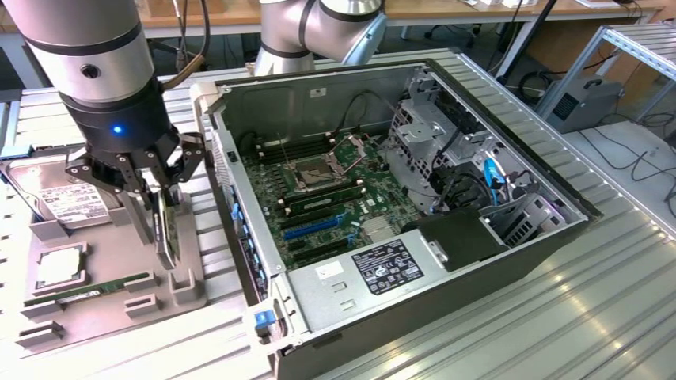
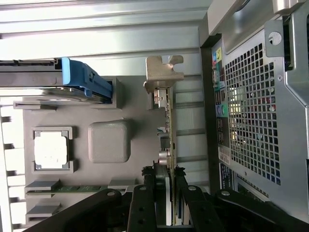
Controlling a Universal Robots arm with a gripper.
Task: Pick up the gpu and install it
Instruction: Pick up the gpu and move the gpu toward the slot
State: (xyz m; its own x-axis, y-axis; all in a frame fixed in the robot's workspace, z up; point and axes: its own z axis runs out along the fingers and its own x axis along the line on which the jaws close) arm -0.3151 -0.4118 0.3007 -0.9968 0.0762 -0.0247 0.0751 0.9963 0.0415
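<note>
The gpu (image 1: 165, 231) is a thin dark card standing on edge over the grey holder tray (image 1: 106, 313), to the exterior view's left of the open computer case (image 1: 317, 297). My gripper (image 1: 155, 215) reaches down from above, one finger on each face of the card, shut on it. In the wrist view the gpu (image 2: 170, 126) runs edge-on away from the fingers (image 2: 147, 195), and its pale metal bracket (image 2: 164, 73) is at the far end. I cannot tell whether the card's lower edge still touches the tray.
On the tray lie a hard drive (image 1: 63, 199), a silver processor (image 1: 60, 267) and a green memory stick (image 1: 90, 290). The case shows its motherboard (image 1: 322, 207) with blue slots (image 1: 312, 226). The case's perforated rear panel (image 2: 251, 111) stands close beside the card.
</note>
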